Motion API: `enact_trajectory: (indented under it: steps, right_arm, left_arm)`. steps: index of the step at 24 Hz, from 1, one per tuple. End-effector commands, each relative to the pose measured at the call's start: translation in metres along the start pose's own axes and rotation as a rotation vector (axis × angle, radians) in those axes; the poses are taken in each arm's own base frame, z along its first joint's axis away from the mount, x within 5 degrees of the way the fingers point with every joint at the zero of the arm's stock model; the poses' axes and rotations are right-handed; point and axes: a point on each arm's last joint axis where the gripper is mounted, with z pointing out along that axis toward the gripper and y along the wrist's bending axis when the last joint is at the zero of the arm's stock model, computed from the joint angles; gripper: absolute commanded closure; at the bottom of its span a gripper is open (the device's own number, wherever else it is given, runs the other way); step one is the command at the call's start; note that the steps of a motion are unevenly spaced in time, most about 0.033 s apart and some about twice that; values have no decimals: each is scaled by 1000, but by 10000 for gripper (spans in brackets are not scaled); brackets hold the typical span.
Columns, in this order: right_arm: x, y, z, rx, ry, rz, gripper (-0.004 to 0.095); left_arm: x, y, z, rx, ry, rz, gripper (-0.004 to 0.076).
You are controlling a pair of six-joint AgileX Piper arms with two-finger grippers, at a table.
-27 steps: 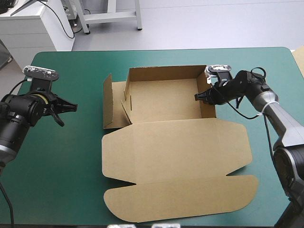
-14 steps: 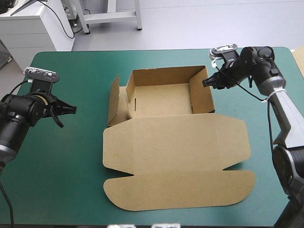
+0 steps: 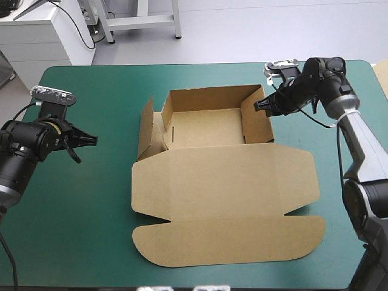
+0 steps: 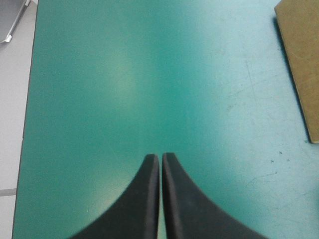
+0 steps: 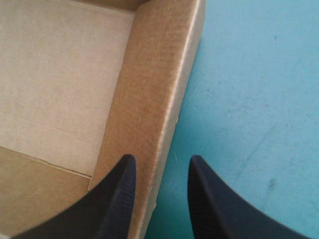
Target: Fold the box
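As box [image 3: 224, 182] stays, right claw [image 3: 257, 107] nears.

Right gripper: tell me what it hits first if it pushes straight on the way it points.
Probably the box's right wall: its top edge lies just ahead, between the fingers of the open right gripper. How near is hard to judge.

Plain brown box [image 3: 224, 182], teal-green table cover [image 3: 91, 212], black tool fingers [image 4: 148, 199].

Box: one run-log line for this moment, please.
box: open tray, lid flat | right pincer: open at right wall | left pincer: shut, away from box
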Motion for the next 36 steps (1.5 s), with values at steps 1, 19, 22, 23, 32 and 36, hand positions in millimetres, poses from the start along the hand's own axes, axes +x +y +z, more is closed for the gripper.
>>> enact_trajectory:
  steps: [1, 19, 22, 23, 32, 36]
  right_arm:
    - [-5, 1, -5, -17, -26, 15, 586]
    - [-2, -3, 53, -101, 94, 73, 923]
    - [-3, 2, 25, -104, 54, 61, 924]
    - [-3, 4, 16, -103, 35, 56, 923]
    - [35, 13, -63, -41, -122, 50, 924]
    - [67, 11, -82, -21, -200, 89, 924]
  left_arm:
    - [-10, 5, -17, -13, -103, -11, 722]
    - [-11, 5, -16, -10, -102, -22, 722]
    - [-12, 5, -16, -5, -123, -76, 722]
    - [-13, 5, -17, -1, -127, -86, 722]
    - [-15, -8, -11, 136, -118, -206, 722]
    - [-17, -13, -12, 196, -122, -256, 722]
